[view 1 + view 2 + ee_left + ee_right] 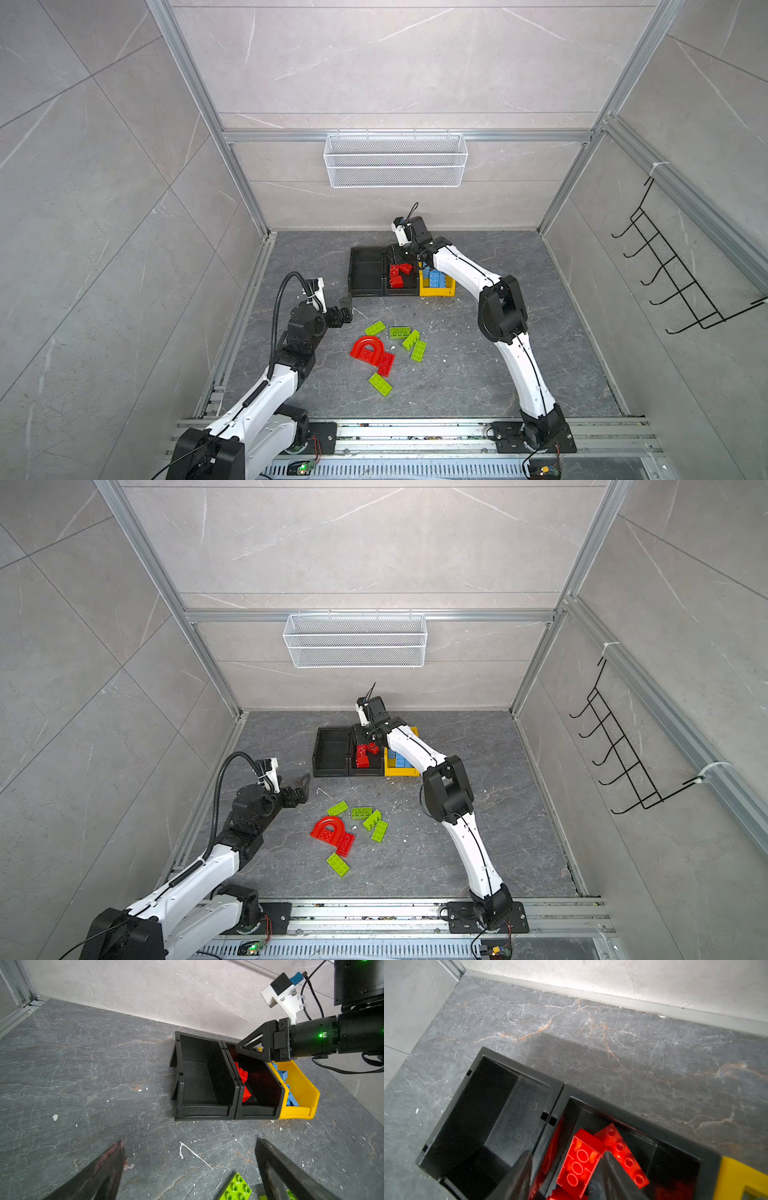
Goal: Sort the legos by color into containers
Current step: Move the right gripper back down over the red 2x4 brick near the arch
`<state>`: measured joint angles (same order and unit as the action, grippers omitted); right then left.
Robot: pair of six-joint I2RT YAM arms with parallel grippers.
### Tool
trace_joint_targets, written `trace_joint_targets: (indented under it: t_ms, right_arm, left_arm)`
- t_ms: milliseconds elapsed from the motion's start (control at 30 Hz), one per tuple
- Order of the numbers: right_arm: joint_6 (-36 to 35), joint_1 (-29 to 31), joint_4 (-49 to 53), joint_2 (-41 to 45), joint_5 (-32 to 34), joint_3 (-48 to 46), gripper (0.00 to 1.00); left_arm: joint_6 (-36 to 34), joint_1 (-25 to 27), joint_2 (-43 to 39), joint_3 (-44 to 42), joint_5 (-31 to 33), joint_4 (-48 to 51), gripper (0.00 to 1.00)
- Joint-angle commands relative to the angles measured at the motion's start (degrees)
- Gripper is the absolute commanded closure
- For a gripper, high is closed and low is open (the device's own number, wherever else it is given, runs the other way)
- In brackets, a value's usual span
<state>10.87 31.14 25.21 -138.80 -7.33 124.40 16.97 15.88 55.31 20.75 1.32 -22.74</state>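
Legos (410,339) lie in two places on the grey stone floor (498,374). Farthest left, the left gripper (350,308) hovers low, its jaws spread wide with nothing between them, at about eleven o'clock from the red arch (365,347).

That arch anchors a loose pile in the middle of the floor. A red brick (385,364) touches it at four o'clock. Four lime green bricks (399,332) fan close together from twelve to three o'clock. A fifth green brick (380,384) lies just past the red one at five o'clock.

At twelve o'clock from the pile, near the back wall, three containers stand side by side with their walls touching. The left black bin (365,270) stands empty. The middle black bin (401,293) holds red bricks (397,280) tumbled at angles.

The right gripper (239,1049) hangs over the back of this bin, pointing down into it. Its fingers (614,1174) stand apart around an upturned red brick (577,1163), and a gap shows on one side, so they clamp nothing.

At three o'clock of that bin, the yellow bin (436,291) holds blue bricks (434,278), partly hidden by the right arm (457,266) in both top views.
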Motion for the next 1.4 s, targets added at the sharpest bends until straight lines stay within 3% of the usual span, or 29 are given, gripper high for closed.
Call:
trace_joint_targets:
  t_ms: [0,200,467,767,900,1167,1367]
  right_arm:
    - [-1.2,0.1,0.6,5.3,-0.2,-3.6,0.39]
    - [-4.0,2.5,-7.0,19.0,-2.9,-22.6,0.36]
    - [-7.0,10.0,-11.8,37.9,-6.1,-50.8,0.32]
    - [-8.3,19.8,-4.7,43.8,-1.7,-60.0,0.32]
    - [-3.1,23.4,-4.2,42.6,1.3,-61.0,0.34]
    - [19.6,31.9,-2.2,41.4,7.5,-61.2,0.41]
    - [25.9,34.0,-3.0,38.8,8.8,-61.0,0.43]
  left_arm:
    - [-0.2,0.2,-0.9,0.2,0.0,-2.6,0.0]
    - [-0.2,0.2,-2.8,-0.2,0.7,-1.9,0.0]
    - [0.4,0.2,-4.7,-0.4,1.5,-1.3,0.0]
    - [0.5,0.2,-7.1,-1.9,6.4,-0.9,0.0]
    - [0.5,0.1,-6.8,-1.8,6.2,-1.0,0.01]
    - [0.7,0.1,-6.7,-1.7,6.1,-1.0,0.01]
    - [0.8,0.2,-7.0,-1.7,5.8,-1.0,0.01]
